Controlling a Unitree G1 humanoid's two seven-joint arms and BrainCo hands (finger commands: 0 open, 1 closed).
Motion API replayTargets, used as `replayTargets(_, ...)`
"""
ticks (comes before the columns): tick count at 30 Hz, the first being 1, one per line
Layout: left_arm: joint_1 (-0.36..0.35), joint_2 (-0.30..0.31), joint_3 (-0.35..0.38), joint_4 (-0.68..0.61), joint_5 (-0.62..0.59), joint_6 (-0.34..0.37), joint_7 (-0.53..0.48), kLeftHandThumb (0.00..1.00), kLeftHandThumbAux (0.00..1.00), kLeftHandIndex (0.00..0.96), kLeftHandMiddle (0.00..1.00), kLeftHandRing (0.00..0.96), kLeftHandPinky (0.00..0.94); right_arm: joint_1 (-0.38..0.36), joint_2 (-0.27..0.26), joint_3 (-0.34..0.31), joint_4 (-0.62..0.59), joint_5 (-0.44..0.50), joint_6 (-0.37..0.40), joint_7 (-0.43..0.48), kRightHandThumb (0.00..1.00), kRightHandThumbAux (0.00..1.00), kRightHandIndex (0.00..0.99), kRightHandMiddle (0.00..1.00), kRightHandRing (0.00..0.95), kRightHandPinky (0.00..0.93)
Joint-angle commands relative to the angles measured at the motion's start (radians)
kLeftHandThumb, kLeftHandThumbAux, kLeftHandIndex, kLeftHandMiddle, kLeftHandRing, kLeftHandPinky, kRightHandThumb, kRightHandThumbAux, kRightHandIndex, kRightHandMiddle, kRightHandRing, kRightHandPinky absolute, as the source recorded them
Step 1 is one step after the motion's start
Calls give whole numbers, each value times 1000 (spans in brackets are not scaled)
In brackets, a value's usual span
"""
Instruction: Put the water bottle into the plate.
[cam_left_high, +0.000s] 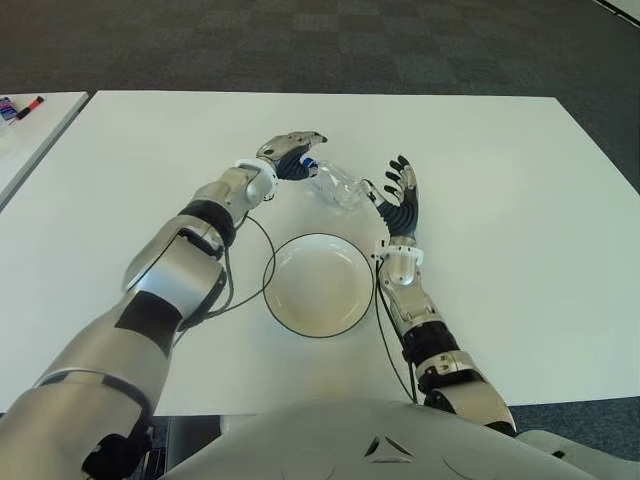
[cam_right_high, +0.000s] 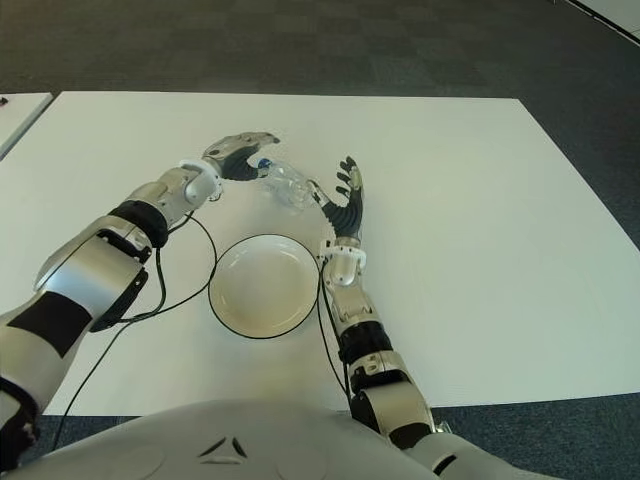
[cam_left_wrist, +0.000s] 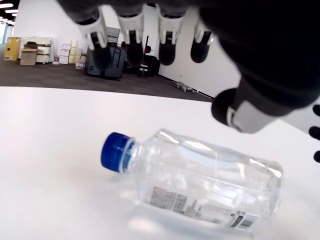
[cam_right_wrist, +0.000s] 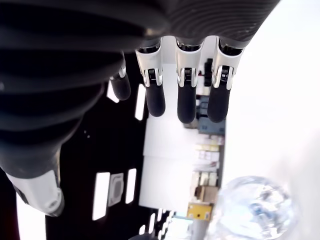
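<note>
Nothing is done yet: the clear plastic blue-capped water bottle (cam_left_high: 335, 186) lies on the white counter (cam_left_high: 500, 200) between the spread, empty left hand (cam_left_high: 290, 152) and right hand (cam_left_high: 398, 198), beyond the empty white round plate (cam_left_high: 320, 284).

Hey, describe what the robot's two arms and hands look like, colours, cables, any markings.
Both arms have glossy silver shells with black patches and black joint bands, and a white ring at each wrist. A thin black cable runs loose along each forearm. The left hand has a silver-grey back; the right hand shows a ribbed black palm. The fingers are white segments ending in black rubbery tips.
</note>
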Motion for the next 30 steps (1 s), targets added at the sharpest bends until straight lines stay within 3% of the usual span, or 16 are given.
replayTargets(1,49,19,53,-22,-50,-16,44,564,585,0,47,70,122,-17,-18,-2,7,-55,74,-24,509,600,92,165,188,246)
replayTargets(17,197,-31,246,-125,-257,-40,59,568,614,0,84,92,122,-58,-37,-5,-43,-82,200,14,508,593,92,158,174,225)
replayTargets(30,294,-98,313,-227,-323,-22,66,548,610,10,106,123,190,-161,-88,6,45,-113,226,33,490,603,83,156,166,210)
